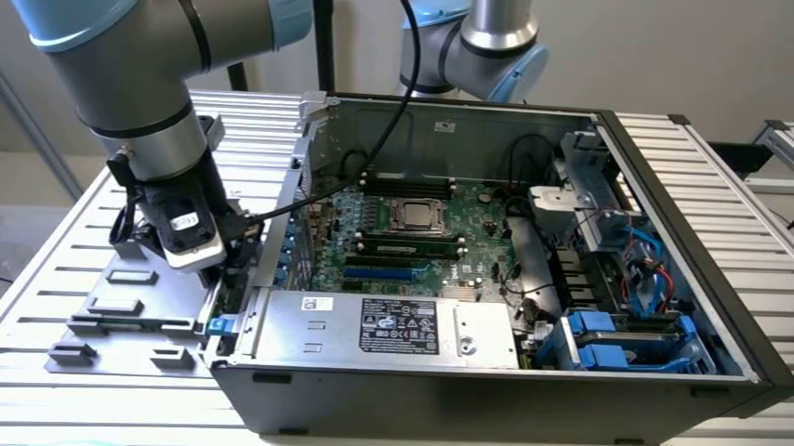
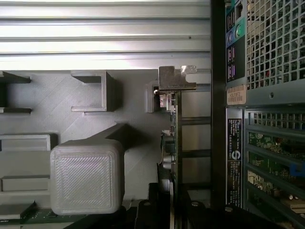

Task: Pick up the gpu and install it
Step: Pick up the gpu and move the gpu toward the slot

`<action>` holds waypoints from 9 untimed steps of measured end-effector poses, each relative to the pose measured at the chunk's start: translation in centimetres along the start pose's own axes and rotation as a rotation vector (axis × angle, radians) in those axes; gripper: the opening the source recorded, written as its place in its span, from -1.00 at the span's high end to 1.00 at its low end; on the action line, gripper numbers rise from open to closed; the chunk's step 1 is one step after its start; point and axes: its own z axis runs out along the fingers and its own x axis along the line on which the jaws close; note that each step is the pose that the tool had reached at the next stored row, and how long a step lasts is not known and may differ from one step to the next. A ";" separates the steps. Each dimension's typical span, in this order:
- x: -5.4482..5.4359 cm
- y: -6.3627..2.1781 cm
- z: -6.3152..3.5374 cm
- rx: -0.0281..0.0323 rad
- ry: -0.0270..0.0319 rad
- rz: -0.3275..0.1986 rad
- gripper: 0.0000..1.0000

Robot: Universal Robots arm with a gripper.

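Observation:
The gpu [image 2: 174, 133] stands on edge in a grey fixture tray [image 2: 57, 105], a thin dark card with its silvery bracket [image 2: 175, 78] at the far end. My gripper [image 2: 174, 212] straddles the card's near end. One dark finger [image 2: 155, 212] sits close on each side, and a narrow gap still seems to remain. In the exterior view the gripper [image 1: 233, 265] hangs low between the tray [image 1: 112, 316] and the outer wall of the open computer case [image 1: 297, 186].
The case lies open with its motherboard [image 1: 410, 232], a blue slot [image 1: 385, 272] and a silver labelled power-supply box [image 1: 385, 325] near its front. Grey blocks [image 2: 86, 174] and holders rise from the tray. A second arm [image 1: 490, 46] stands behind the case.

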 end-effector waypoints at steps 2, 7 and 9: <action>0.0 0.00 -0.01 -0.0002 -0.0002 0.000 0.47; 0.0 0.00 -0.02 -0.0002 -0.0002 -0.001 0.47; 0.0 0.00 -0.02 -0.0002 -0.0002 -0.001 0.47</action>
